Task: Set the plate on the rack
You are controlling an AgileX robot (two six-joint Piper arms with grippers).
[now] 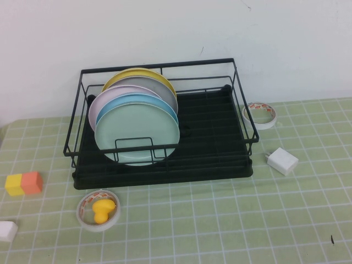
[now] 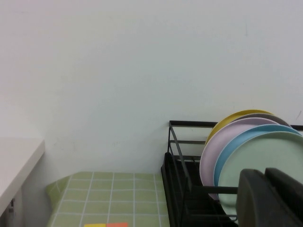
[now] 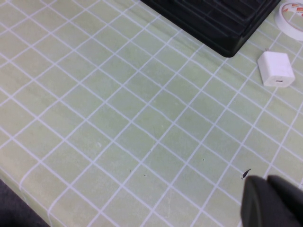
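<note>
The pale mint-green plate [image 1: 137, 132] stands on edge at the front of a row of plates in the black wire rack [image 1: 220, 159]. Behind it stand a sky-blue plate [image 1: 144, 98], a lilac-pink one, a grey one and a yellow one. Neither arm shows in the high view. In the left wrist view my left gripper [image 2: 266, 189] is shut and empty, held up beside the rack [image 2: 189, 124], apart from the mint plate [image 2: 265, 156]. In the right wrist view my right gripper [image 3: 267, 189] is shut and empty above bare tablecloth, away from the rack's corner [image 3: 222, 19].
A tape roll [image 1: 259, 114] and a white charger [image 1: 282, 160] lie right of the rack. A tape roll holding a yellow toy [image 1: 98, 210], orange and yellow blocks [image 1: 24, 183] and a white block [image 1: 6, 231] lie at front left. The charger [image 3: 276, 69] also shows in the right wrist view.
</note>
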